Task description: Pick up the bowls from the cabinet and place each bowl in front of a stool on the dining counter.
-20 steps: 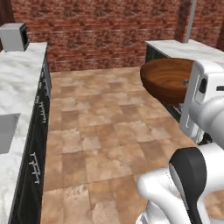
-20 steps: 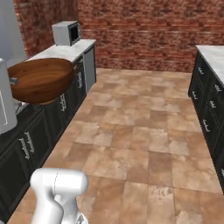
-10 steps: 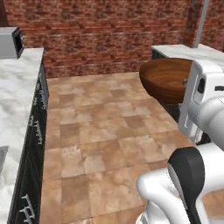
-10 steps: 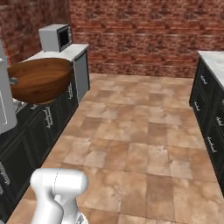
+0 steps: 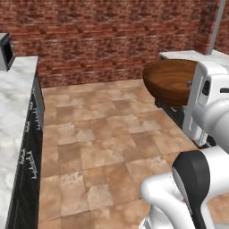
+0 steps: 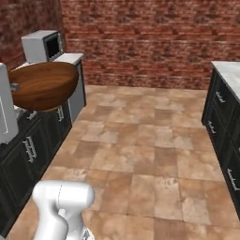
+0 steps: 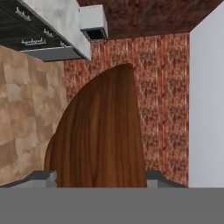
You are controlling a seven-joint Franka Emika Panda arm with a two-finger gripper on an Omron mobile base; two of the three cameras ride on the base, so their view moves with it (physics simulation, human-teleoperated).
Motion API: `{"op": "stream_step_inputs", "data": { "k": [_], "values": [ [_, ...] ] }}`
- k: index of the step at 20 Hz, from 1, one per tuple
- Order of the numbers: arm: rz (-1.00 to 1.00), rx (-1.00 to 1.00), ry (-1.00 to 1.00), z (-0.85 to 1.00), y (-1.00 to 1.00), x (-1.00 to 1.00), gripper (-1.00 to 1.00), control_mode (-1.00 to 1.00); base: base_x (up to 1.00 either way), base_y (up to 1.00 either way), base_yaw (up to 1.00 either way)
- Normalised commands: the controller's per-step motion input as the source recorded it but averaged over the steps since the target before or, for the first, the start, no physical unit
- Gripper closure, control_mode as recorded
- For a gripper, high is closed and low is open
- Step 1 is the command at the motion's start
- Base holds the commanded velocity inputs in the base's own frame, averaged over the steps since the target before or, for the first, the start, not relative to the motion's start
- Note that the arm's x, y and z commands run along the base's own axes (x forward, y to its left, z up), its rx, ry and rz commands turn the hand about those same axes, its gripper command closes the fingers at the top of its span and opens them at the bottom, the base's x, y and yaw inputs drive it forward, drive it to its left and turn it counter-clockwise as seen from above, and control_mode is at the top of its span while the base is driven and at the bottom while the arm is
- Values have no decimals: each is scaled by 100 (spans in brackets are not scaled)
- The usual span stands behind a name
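Note:
The reddish-brown wooden bowl (image 5: pixel 172 82) hangs in the air over the tiled floor, roughly upright, with my gripper (image 5: pixel 193 85) shut on its rim. From the right base view the bowl (image 6: pixel 43 85) juts out from the white hand at the left edge, where the gripper (image 6: pixel 14 87) pinches it. In the hand view the bowl (image 7: pixel 103 135) stands edge-on between the two finger tips of the gripper (image 7: pixel 100 177). The cabinet, the stool and the dining counter are out of view.
A marble worktop (image 5: pixel 13 112) over black base cabinets runs along the left, with a microwave (image 6: pixel 44 45) at its far end. Another worktop on black cabinets (image 6: pixel 227 72) lines the right. A brick wall (image 5: pixel 112 36) closes the far end of the tiled floor (image 6: pixel 140 150).
The whole picture has shifted as the base drives: the brick wall has come closer and the left worktop has slid down and aside. The bowl stays in the same grip.

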Motion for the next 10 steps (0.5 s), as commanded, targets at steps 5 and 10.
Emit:
{"op": "stream_step_inputs", "data": {
  "k": [5, 10],
  "values": [
    [0, 0, 0, 0, 0, 0, 100, 100, 100, -2, -18],
    [0, 0, 0, 0, 0, 0, 100, 100, 100, -1, -21]
  ]
}}
